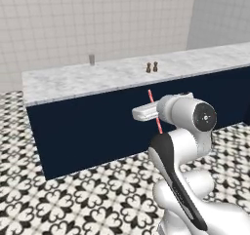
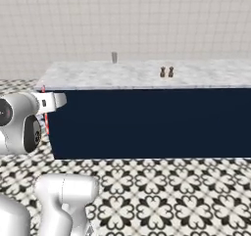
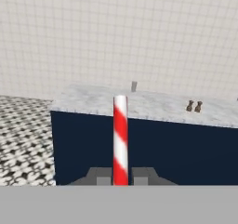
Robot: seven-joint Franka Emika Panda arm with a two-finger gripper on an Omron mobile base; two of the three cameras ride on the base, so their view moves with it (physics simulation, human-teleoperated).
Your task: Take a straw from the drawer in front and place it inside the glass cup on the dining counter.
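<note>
Straw (image 3: 120,139), red-and-white striped, pinched upright between the gripper (image 3: 120,175) jaws, pressed together around its middle. Seen from the left base camera as a thin pink-red line (image 1: 155,111) slanting across the white hand, held in the air in front of the navy base of the dining counter (image 1: 112,75). From the right base camera, gripper (image 2: 48,103) near the counter's left corner, straw (image 2: 45,115) crossing it. Glass cup (image 1: 91,59), small and greyish, standing on the marble slab toward the far edge, well apart from the straw. Two small brown shakers (image 1: 152,67) side by side farther right on the same slab. Patterned black-and-white floor tiles (image 1: 73,200) below; pale tiled wall (image 2: 147,19) behind.
</note>
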